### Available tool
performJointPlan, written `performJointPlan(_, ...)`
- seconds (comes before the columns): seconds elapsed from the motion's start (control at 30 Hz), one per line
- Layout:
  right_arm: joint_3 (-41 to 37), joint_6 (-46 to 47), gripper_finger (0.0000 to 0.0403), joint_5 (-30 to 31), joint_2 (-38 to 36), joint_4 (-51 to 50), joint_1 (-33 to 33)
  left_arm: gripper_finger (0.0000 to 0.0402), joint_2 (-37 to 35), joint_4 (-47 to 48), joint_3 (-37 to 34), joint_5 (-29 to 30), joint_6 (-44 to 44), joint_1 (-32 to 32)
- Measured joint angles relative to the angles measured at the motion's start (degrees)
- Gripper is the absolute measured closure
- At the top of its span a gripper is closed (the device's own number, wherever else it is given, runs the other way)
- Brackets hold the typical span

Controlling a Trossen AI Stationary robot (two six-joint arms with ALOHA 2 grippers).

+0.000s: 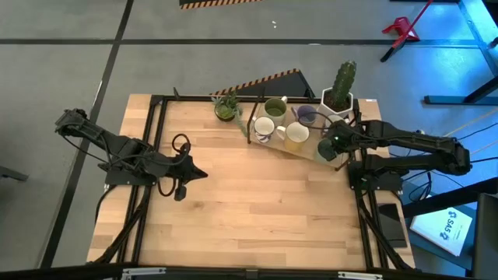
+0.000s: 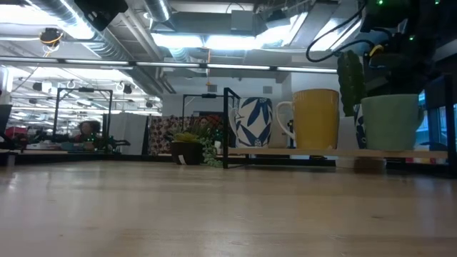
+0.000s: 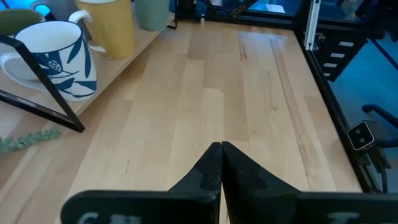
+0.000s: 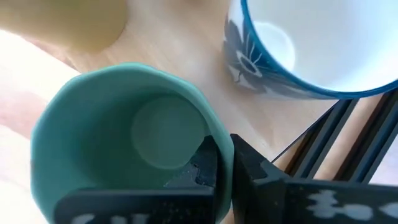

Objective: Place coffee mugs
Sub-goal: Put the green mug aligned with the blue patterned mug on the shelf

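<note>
My right end effector is pinched on the rim of the teal green mug, one finger inside, one outside. In the high view that mug sits at the right end of the shelf, upper right of centre. Left end effector fully closed, empty, over bare surface.

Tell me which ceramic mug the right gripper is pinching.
The teal green ceramic mug, at the shelf's right end: the right gripper clamps its rim, one finger inside. The yellow mug and the others stand free.

left end effector closed, right end effector clamped
</note>
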State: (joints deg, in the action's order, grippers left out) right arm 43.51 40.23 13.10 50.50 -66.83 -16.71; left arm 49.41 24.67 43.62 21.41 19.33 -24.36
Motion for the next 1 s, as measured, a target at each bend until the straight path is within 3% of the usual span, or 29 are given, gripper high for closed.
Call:
performJointPlan(0.57, 0.11, 0.61, 0.0393, 1.25, 0.00, 0.04, -1.73, 0.0401, 0.00, 0.04, 0.00, 0.22, 0.01, 0.00)
performJointPlan(1.0, 0.22, -0.02, 0.0299, 2.94, 0.00, 0.37, -1.69, 0.0397, -0.02, -0.27, 0.00, 0.50, 0.13, 0.00)
